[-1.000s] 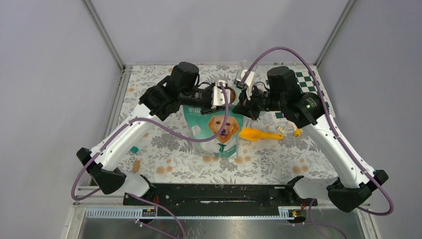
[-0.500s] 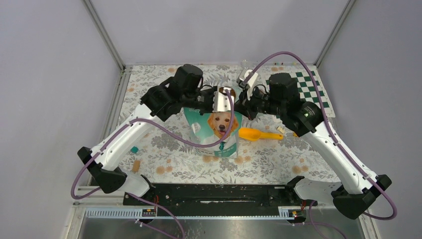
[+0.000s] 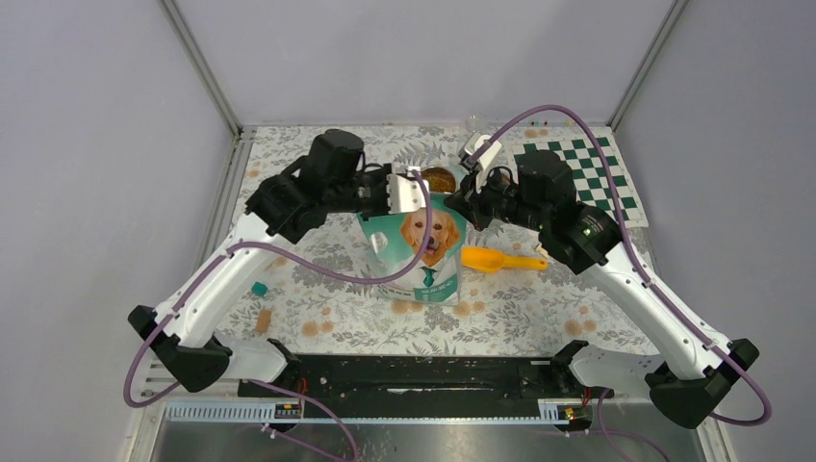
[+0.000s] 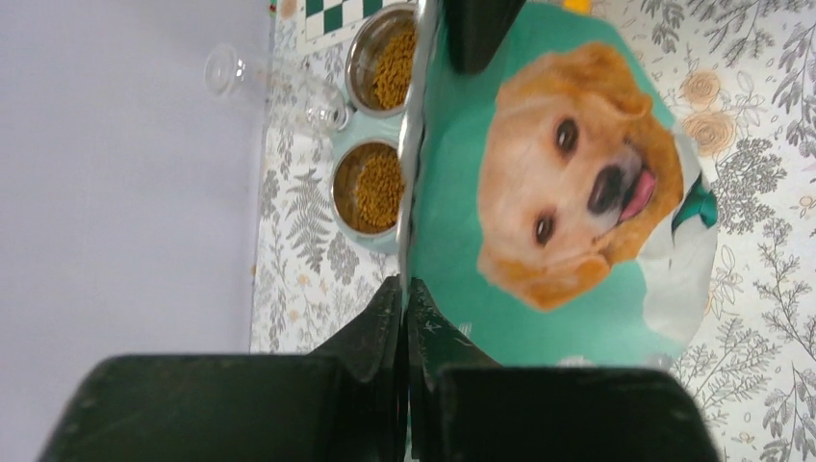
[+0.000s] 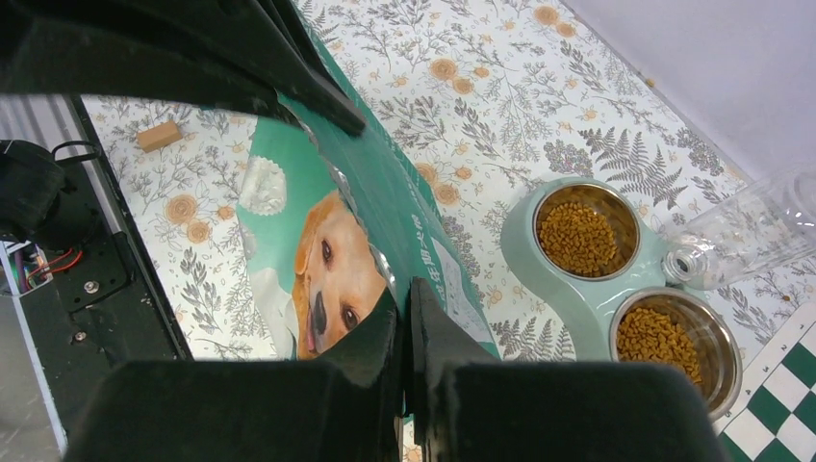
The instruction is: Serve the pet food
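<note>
The pet food, brown kibble, lies in both steel bowls [image 4: 378, 185] of a mint-green double feeder [image 5: 539, 279] behind the bag; it also shows in the right wrist view [image 5: 577, 237] and the top view [image 3: 439, 179]. A teal bag with a dog picture [image 3: 423, 245] stands upright between my arms. My left gripper [image 3: 396, 197] is shut on the left end of the bag's top edge [image 4: 406, 221]. My right gripper [image 3: 462, 205] is shut on its right end [image 5: 385, 207]. The edge is stretched flat between them.
A yellow-orange scoop [image 3: 496, 260] lies right of the bag. A clear bottle [image 5: 751, 231] lies behind the feeder. A green checkered mat [image 3: 587, 168] is at the back right. A teal cube [image 3: 259, 288] and a wooden block [image 3: 263, 320] lie front left.
My left gripper has moved left, away from the right one, drawing the bag's top edge out flat. The silver inside of the mouth no longer shows. The bowl behind the bag is now in view.
</note>
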Motion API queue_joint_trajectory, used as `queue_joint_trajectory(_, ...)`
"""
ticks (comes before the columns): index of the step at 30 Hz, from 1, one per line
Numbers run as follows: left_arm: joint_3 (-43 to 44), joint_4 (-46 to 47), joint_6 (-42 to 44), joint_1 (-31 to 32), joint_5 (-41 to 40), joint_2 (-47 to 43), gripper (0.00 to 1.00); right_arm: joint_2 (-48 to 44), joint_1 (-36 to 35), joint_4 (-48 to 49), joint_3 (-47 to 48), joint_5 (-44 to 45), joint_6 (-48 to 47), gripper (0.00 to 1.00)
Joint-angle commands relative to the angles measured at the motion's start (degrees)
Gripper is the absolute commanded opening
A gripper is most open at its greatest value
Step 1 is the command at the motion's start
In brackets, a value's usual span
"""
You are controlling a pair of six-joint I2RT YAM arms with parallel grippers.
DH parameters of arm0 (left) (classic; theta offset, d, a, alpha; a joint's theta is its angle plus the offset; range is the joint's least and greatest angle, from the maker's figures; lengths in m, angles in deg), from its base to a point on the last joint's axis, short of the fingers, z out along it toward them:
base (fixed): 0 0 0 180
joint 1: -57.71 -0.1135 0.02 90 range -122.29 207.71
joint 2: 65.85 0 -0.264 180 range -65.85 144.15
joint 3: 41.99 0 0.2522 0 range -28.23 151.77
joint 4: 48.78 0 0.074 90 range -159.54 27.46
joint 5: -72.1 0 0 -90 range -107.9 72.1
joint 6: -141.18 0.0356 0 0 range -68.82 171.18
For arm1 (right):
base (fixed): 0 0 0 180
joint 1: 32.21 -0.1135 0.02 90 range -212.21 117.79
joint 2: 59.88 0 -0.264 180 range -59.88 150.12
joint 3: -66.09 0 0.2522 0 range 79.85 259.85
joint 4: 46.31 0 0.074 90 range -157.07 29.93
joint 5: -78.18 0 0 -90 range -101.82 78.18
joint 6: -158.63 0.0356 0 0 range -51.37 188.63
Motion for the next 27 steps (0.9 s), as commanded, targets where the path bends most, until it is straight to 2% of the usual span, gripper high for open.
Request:
queue_joint_trajectory(1, -3.1, -15.8, 2.6, -13.9, -27.6, -7.7, 0.00, -9.6, 3.0, -0.7, 4.8, 10.5, -0.6, 0.00)
queue_joint_trajectory(9, -5.0, -13.7, 4.6, -22.4, -27.8, -13.8, 0.00, -7.6, 3.0, -1.2, 5.9, 4.8, 0.3, 0.00)
queue_joint_trajectory(15, -4.1, -10.2, 3.3, -23.3, -23.1, -16.0, 0.00, -5.2, 3.0, -3.3, 8.1, -2.9, 0.5, 0.00)
queue_joint_trajectory(16, -4.1, -9.1, 2.6, -23.3, -20.7, -16.3, 0.06, -4.2, 3.0, -4.1, 8.8, -5.0, 0.8, 0.00)
queue_joint_trajectory(17, -4.5, -7.4, 1.5, -23.4, -19.0, -16.8, 0.19, -3.1, 3.0, -5.0, 9.9, -7.2, 1.1, 0.02)
queue_joint_trajectory(19, -5.6, -2.6, -1.8, -23.2, -14.4, -17.9, 0.48, -0.6, 2.5, -6.4, 11.8, -11.1, 1.6, 0.22)
queue_joint_trajectory(21, -6.8, 2.6, -5.8, -23.3, -12.1, -19.3, 0.67, 1.6, 1.0, -6.9, 13.0, -12.2, 1.1, 0.45)
queue_joint_trajectory(23, -8.2, 8.7, -10.5, -23.2, -11.4, -21.0, 0.75, 4.2, -1.5, -7.8, 14.5, -10.3, -0.8, 0.60)
queue_joint_trajectory(25, -9.7, 13.0, -13.4, -23.2, -11.6, -22.7, 0.79, 7.3, -4.5, -9.2, 17.1, -7.2, -2.8, 0.67)
queue_joint_trajectory(27, -11.1, 16.5, -16.0, -23.2, -11.4, -24.3, 0.80, 10.6, -6.7, -11.3, 20.3, -5.4, -4.3, 0.70)
